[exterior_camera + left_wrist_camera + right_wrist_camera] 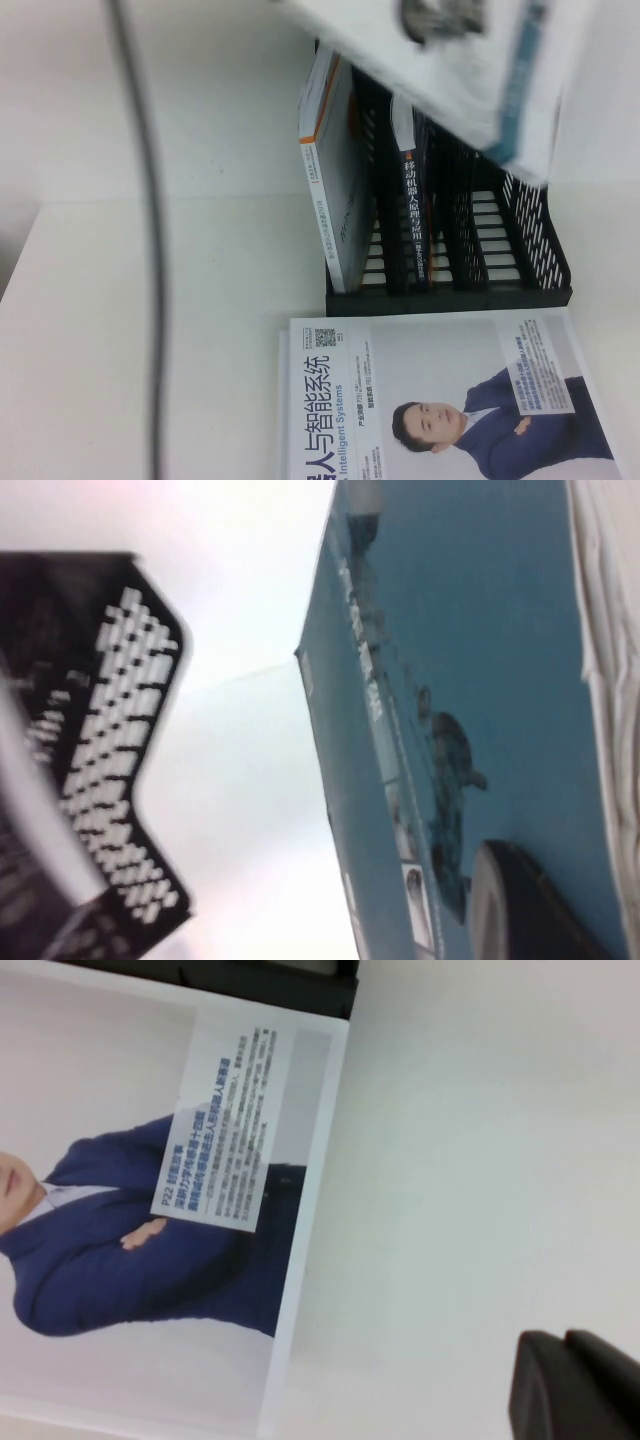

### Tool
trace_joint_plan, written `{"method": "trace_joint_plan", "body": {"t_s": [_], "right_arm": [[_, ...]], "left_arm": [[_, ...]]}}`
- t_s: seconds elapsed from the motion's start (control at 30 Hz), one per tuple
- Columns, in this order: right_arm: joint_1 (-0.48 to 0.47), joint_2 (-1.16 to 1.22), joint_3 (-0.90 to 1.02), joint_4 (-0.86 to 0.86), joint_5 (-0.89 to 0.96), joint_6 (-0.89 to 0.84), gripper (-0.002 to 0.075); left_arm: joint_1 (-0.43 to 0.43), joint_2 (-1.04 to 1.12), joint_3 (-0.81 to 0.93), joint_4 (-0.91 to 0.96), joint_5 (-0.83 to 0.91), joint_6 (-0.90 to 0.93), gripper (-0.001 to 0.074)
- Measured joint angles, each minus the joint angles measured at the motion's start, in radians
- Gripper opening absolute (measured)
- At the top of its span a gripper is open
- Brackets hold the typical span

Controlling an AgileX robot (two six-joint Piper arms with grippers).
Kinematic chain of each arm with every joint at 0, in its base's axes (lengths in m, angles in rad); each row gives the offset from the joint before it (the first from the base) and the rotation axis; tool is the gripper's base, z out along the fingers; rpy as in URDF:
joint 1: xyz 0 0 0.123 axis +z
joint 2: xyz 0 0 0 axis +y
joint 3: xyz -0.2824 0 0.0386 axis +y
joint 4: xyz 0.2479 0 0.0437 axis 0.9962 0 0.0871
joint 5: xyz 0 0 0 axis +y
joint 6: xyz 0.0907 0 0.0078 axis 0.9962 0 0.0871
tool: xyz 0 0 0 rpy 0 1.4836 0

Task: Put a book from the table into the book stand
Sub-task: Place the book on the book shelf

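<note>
the large thin white paperback with a teal back (470, 60) hangs blurred above the black slotted plastic book stand (520, 250), its edges cut off. the left hand (520, 905) shows one dark finger on its teal cover; its grip cannot be told. the right hand (575, 1385), a cut-off dark tip, hovers over the white desk (470, 1160) beside the white blue-suit magazine (150, 1210). two books stand in the stand.

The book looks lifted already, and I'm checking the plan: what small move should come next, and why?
Probably lower the book toward an open right-hand slot of the book stand: it hangs tilted above the stand, carried by the left gripper. The right gripper waits over the table.
</note>
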Motion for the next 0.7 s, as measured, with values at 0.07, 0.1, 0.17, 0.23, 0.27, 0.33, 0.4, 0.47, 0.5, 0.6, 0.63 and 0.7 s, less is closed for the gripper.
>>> {"method": "trace_joint_plan", "body": {"t_s": [0.07, 0.1, 0.17, 0.23, 0.27, 0.33, 0.4, 0.47, 0.5, 0.6, 0.63, 0.7], "right_arm": [[0.000, 0.000, 0.000, 0.000, 0.000, 0.002, -0.0003], [0.000, 0.000, 0.000, -0.002, 0.002, 0.002, -0.0003], [0.000, 0.000, 0.000, -0.002, 0.007, 0.006, -0.0003], [0.000, 0.000, 0.001, -0.002, 0.014, 0.023, -0.0003], [0.000, 0.000, 0.001, -0.002, 0.020, 0.036, -0.0003], [0.000, -0.003, 0.001, -0.002, 0.028, 0.060, -0.0003], [0.000, -0.011, 0.002, -0.002, 0.044, 0.075, -0.0003], [0.000, -0.025, 0.002, -0.002, 0.051, 0.079, -0.0003], [0.000, -0.036, 0.002, -0.002, 0.052, 0.081, -0.0003], [0.000, -0.068, 0.002, -0.004, 0.052, 0.086, -0.0003], [0.000, -0.079, 0.002, -0.007, 0.052, 0.088, -0.0003], [0.000, -0.094, 0.002, -0.018, 0.050, 0.103, -0.0003]], "left_arm": [[-0.067, 0.037, -0.023, 0.014, -0.031, -0.004, 0.0111], [-0.096, 0.060, -0.038, 0.021, -0.046, -0.004, 0.0111], [-0.145, 0.115, -0.065, 0.037, -0.070, -0.004, 0.0111], [-0.176, 0.174, -0.092, 0.039, -0.070, -0.007, 0.0111], [-0.182, 0.198, -0.103, 0.046, -0.070, -0.013, 0.0111], [-0.193, 0.252, -0.129, 0.060, -0.074, -0.038, 0.0111], [-0.192, 0.295, -0.156, 0.087, -0.081, -0.062, 0.0111], [-0.192, 0.330, -0.174, 0.128, -0.105, -0.093, 0.0111], [-0.192, 0.346, -0.178, 0.153, -0.120, -0.106, 0.0111], [-0.192, 0.378, -0.185, 0.196, -0.145, -0.154, 0.0111], [-0.192, 0.385, -0.184, 0.204, -0.151, -0.172, 0.0111], [-0.195, 0.395, -0.188, 0.209, -0.177, -0.190, 0.0111]]}}
